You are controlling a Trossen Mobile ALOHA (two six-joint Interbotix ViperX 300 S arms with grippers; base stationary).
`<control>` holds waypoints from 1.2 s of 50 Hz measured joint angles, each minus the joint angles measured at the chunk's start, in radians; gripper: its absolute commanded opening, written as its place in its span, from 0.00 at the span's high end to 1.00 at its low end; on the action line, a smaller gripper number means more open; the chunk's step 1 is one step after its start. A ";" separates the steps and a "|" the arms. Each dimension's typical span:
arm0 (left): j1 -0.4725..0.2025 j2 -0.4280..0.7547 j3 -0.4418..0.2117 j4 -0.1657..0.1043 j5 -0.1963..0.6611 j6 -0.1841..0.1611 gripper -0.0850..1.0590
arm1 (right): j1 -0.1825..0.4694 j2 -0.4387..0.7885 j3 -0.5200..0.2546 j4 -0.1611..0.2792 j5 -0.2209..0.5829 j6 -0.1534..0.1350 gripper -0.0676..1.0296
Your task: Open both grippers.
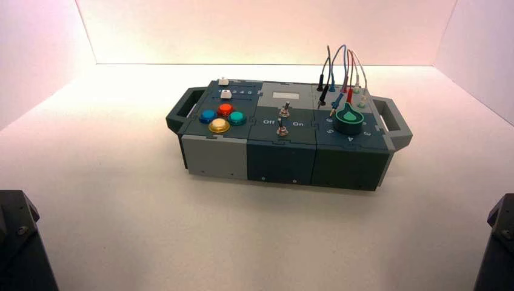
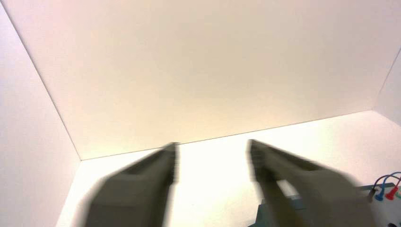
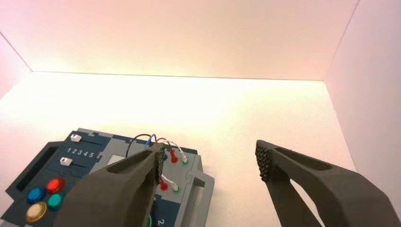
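Observation:
My left gripper [image 2: 213, 158] is open and empty: its two dark fingers [image 2: 165, 165] stand well apart, with white floor between them, and they look smeared. My right gripper [image 3: 211, 162] is open wide and empty, its ribbed pads [image 3: 263, 161] far apart, held above the floor beside the box's wired end. In the high view only black angular bodies show: the left arm [image 1: 17, 242] at the near left corner and the right arm [image 1: 500, 239] at the near right corner. Both are well short of the box [image 1: 282, 157].
The box stands mid-floor with loop handles [image 1: 182, 112] at both ends, coloured buttons [image 1: 219, 125], two toggle switches [image 1: 283, 112], a green knob [image 1: 350, 118] and plugged wires [image 1: 339, 73]. White walls enclose the floor. The right wrist view shows the box's wires [image 3: 172, 156] and two white sliders [image 3: 74, 138].

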State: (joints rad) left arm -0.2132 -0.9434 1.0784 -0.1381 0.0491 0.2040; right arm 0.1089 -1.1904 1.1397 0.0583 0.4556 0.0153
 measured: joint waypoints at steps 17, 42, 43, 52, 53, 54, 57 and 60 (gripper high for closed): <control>0.000 0.058 0.000 0.002 0.009 0.006 0.03 | 0.002 0.005 0.006 0.002 -0.008 0.006 0.03; 0.000 0.074 -0.003 0.002 0.012 0.008 0.03 | 0.002 0.003 0.006 0.002 -0.009 0.011 0.03; 0.000 0.074 -0.003 0.002 0.012 0.008 0.03 | 0.000 0.005 0.006 0.002 -0.009 0.009 0.03; 0.000 0.077 -0.003 0.002 0.018 0.015 0.03 | 0.002 0.003 0.006 0.002 -0.009 0.011 0.03; 0.000 0.078 -0.003 0.002 0.020 0.015 0.03 | 0.002 0.005 0.006 0.002 -0.009 0.009 0.03; 0.000 0.078 -0.003 0.000 0.020 0.015 0.03 | 0.000 0.005 0.006 0.002 -0.008 0.011 0.03; 0.000 0.083 -0.005 0.002 0.021 0.015 0.03 | 0.000 0.005 0.006 0.002 -0.009 0.011 0.03; 0.000 0.083 -0.005 0.002 0.023 0.015 0.03 | 0.000 0.003 0.006 0.002 -0.009 0.009 0.03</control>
State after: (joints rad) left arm -0.2132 -0.8606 1.0738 -0.1365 0.0721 0.2194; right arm 0.1089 -1.1873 1.1459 0.0598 0.4464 0.0245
